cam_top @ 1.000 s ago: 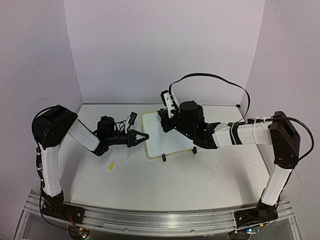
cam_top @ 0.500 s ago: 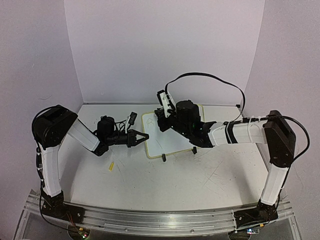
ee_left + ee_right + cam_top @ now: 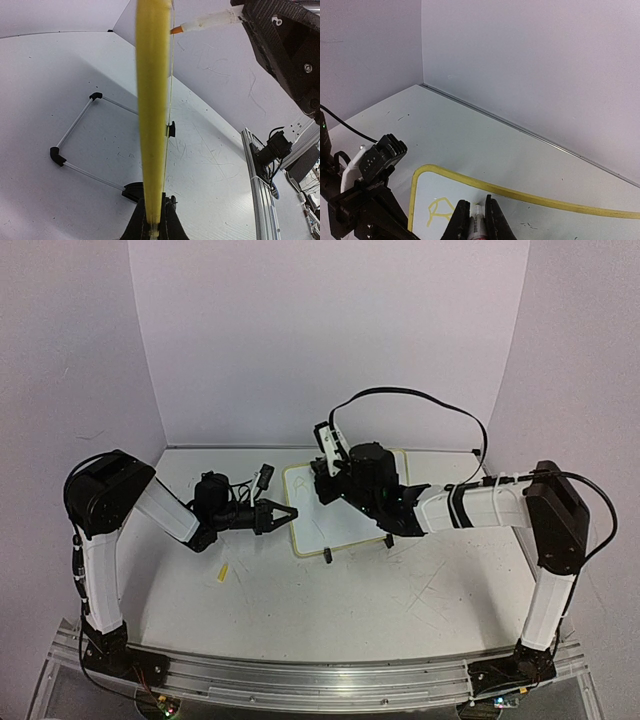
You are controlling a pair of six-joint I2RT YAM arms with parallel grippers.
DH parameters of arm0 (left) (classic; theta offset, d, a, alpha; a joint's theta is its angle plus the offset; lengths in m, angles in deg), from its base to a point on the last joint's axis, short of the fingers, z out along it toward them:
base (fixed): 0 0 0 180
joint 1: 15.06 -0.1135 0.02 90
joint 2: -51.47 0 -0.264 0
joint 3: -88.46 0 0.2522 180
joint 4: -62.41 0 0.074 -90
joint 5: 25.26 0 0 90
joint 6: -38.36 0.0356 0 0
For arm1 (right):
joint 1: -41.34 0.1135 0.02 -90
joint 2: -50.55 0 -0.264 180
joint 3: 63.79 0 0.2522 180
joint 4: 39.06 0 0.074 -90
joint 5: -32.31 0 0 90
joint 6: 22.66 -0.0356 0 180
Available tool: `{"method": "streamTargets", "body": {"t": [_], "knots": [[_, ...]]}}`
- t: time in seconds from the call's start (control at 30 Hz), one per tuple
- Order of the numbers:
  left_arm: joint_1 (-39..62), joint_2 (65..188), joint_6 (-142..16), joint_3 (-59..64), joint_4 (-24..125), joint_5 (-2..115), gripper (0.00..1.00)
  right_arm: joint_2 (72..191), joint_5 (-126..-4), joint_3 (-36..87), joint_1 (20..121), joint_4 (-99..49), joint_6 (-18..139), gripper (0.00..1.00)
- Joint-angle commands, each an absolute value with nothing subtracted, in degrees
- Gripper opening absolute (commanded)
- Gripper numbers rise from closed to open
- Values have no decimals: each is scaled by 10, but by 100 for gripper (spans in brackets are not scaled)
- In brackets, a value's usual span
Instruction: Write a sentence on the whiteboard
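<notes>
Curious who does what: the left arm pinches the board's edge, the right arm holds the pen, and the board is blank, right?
Not blank: the right wrist view shows a yellow scribble near the whiteboard's corner. The left gripper does pinch its edge; the right gripper holds the pen.

Robot lab cell as I see it: plain pale walls (image 3: pixel 330 340), scuffed white table (image 3: pixel 350 610), aluminium base rail (image 3: pixel 320 678).

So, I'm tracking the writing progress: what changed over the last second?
The right gripper, holding the marker, shifted slightly left over the whiteboard. The left gripper kept clamping the board's left edge; the board stayed put.
</notes>
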State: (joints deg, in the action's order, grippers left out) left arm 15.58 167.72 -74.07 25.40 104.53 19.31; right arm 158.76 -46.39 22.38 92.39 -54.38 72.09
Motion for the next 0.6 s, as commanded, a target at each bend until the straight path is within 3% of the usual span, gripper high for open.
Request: {"method": "streamTargets", "body": {"t": [0.0, 0.57], "knots": [[154, 1668, -721, 249, 1006, 209, 0, 1597, -441, 230, 925, -545, 720, 0], [154, 1669, -720, 247, 1003, 209, 0, 1545, -476, 199, 937, -566, 721, 0]]}}
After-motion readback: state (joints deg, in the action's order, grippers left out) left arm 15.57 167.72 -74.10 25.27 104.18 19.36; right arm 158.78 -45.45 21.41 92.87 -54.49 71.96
